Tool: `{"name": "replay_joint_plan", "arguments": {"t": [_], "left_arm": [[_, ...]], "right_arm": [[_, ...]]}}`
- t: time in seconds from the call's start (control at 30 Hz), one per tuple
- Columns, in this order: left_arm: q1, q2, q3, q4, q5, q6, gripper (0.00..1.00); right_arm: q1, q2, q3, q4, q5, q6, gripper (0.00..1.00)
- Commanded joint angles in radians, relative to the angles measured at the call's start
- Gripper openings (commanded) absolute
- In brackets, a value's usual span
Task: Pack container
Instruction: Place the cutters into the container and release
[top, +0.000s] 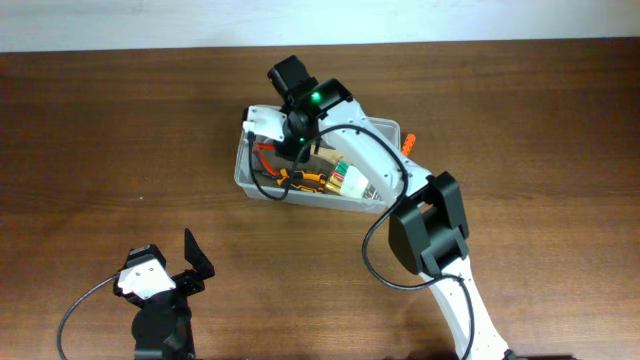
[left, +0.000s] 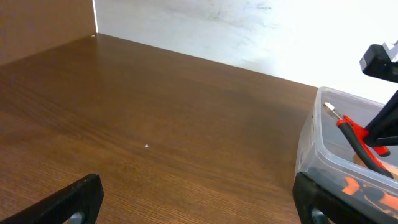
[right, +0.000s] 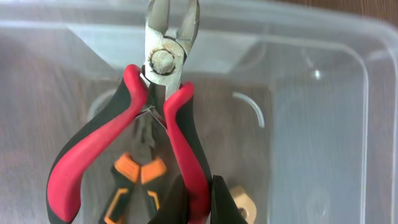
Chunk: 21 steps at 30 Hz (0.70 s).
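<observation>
The container (top: 243, 172) is a clear plastic bin at the table's middle; it also shows in the left wrist view (left: 329, 149) and the right wrist view (right: 323, 124). My right gripper (right: 198, 199) is shut on one handle of the red-handled pliers (right: 124, 143) and holds them over the bin's inside, jaws pointing at the bin wall. The pliers also show in the left wrist view (left: 360, 140). Orange-handled pliers (right: 134, 180) lie on the bin floor below. My left gripper (left: 199, 202) is open and empty, well above the table at the front left (top: 165, 275).
Inside the bin lie more tools, among them an orange-and-black tool (top: 300, 181) and a green-and-white item (top: 347, 180). An orange piece (top: 408, 141) sits just outside the bin's right end. A white wall (left: 249, 31) bounds the table's far edge.
</observation>
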Motion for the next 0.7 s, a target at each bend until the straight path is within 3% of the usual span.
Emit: {"name": "replay_joint_plan", "arguments": {"t": [0.0,0.37,0.4,0.47,0.5,0.53,0.67], "left_arm": [[-0.004,-0.004,-0.003,-0.001,-0.004,0.009,0.99],[-0.004,-0.004,-0.004,-0.001,-0.003,0.009,0.99],[-0.004,-0.004,-0.004,-0.001,-0.003,0.009,0.99],[-0.004,-0.004,-0.004,-0.001,-0.004,0.009,0.99],[-0.004,-0.004,-0.004,-0.001,-0.004,0.009,0.99],[-0.004,-0.004,-0.004,-0.001,-0.003,0.009,0.99],[-0.004,-0.004,-0.004,-0.001,-0.004,0.009,0.99]], "right_arm": [[-0.031,0.007,0.002,-0.011,-0.024,0.001,0.04],[-0.045,0.024,0.002,0.007,-0.037,0.004,0.04],[-0.045,0.025,0.002,0.006,-0.041,0.004,0.08],[-0.045,0.024,0.002,0.003,-0.039,0.005,0.57],[-0.045,0.019,0.002,0.0,-0.039,0.02,0.87],[-0.045,0.015,0.002,0.0,-0.039,0.053,0.99],[-0.06,-0.037,0.032,-0.029,0.113,0.303,0.99]]}}
